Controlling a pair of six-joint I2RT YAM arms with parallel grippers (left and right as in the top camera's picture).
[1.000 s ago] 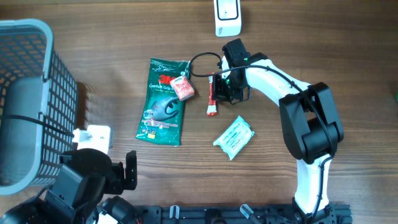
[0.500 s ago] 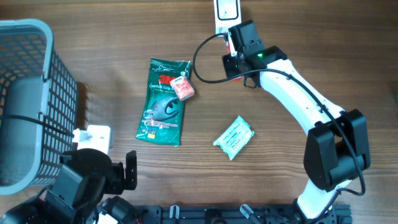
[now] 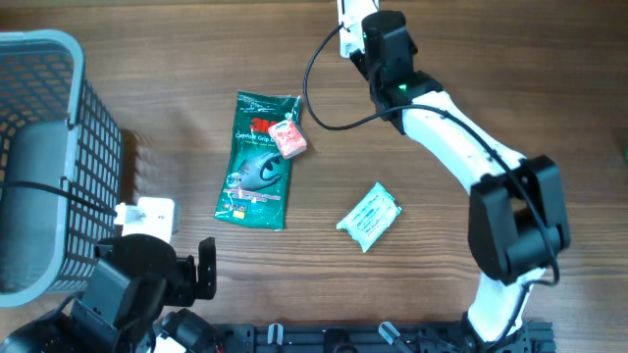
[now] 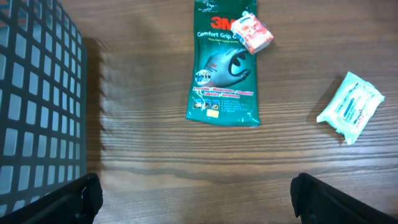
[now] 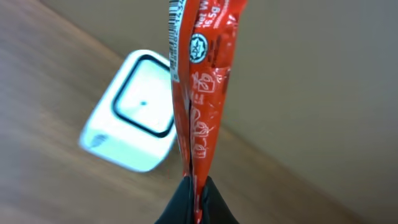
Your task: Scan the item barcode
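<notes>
My right gripper (image 5: 196,188) is shut on the lower end of a thin red sachet (image 5: 200,93), which stands upright and edge-on to the wrist camera. A barcode strip (image 5: 177,25) runs along the sachet's upper left edge. Just behind it stands the white barcode scanner (image 5: 132,113) with its dark-framed window. In the overhead view the right gripper (image 3: 378,34) sits at the table's far edge, covering part of the scanner (image 3: 345,29); the sachet is hidden there. My left gripper (image 4: 196,194) is open above bare wood at the near left, holding nothing.
A green 3M glove pack (image 3: 257,160) lies mid-table with a small red-and-white packet (image 3: 287,138) on its top corner. A white-green wipes pack (image 3: 369,216) lies to its right. A grey plastic basket (image 3: 39,147) fills the left side, with a white block (image 3: 147,214) beside it.
The right arm lifted the red sachet off the table's middle and carried it back to the scanner at the far edge. The left arm stayed put.
</notes>
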